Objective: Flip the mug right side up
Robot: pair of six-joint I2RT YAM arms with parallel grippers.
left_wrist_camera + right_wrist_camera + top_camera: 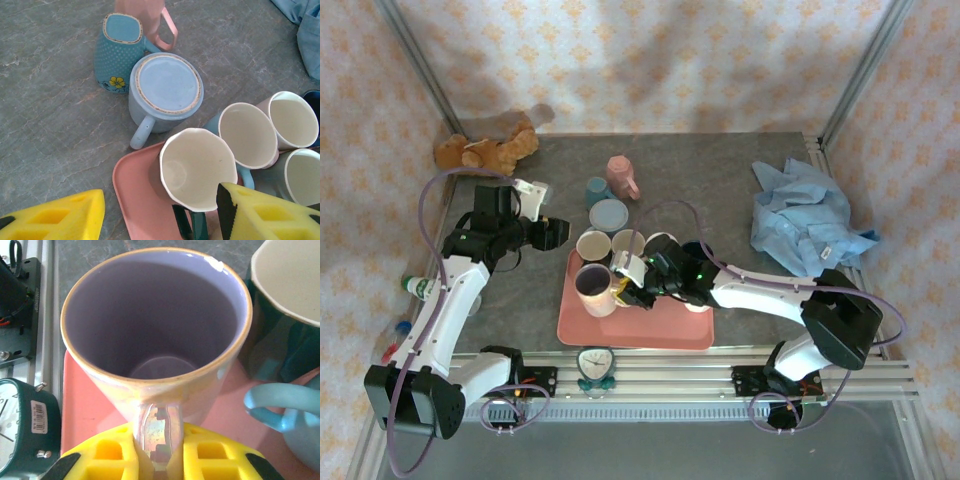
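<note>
Nearly done: right pincer (159,452) grips the purple mug (155,330) by its handle, mouth up at the tray's (630,332) left edge. Left pincer (550,233) wide; release remains.

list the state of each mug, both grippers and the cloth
purple-lined mug, mouth up, handle gripped
right gripper, shut on the purple-lined mug's handle
left gripper, open, empty
light blue mug, upside down on the table
white-lined mug, upright on the tray
blue cloth, crumpled
</note>
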